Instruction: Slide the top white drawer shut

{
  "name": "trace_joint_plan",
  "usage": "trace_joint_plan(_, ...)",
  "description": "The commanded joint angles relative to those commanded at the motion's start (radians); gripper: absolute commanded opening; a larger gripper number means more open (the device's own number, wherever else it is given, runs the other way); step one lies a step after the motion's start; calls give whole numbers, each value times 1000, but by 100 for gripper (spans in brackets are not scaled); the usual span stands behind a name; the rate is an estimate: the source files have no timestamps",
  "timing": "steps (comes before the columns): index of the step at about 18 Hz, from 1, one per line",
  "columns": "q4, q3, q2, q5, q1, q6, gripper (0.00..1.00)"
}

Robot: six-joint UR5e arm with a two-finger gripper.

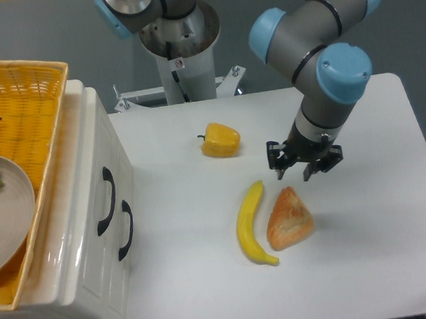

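Observation:
The top white drawer (117,165) sits in the white cabinet at the left, its front panel level with the cabinet face, and its curved black handle (107,200) faces the table. Just below is the lower drawer's handle (125,230). My gripper (304,169) hangs far from the drawers, over the table's right half, just above the pastry. Its fingers point down, open, and nothing is between them.
A yellow woven basket (31,109) with a plate and fruit rests on top of the cabinet. On the table lie a yellow bell pepper (220,140), a banana (251,224) and a pastry (288,218). The arm's base (180,49) stands at the back.

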Motion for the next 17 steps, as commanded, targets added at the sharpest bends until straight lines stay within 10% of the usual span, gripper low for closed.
trace_joint_plan(17,107,11,-72,65,127,302,100)
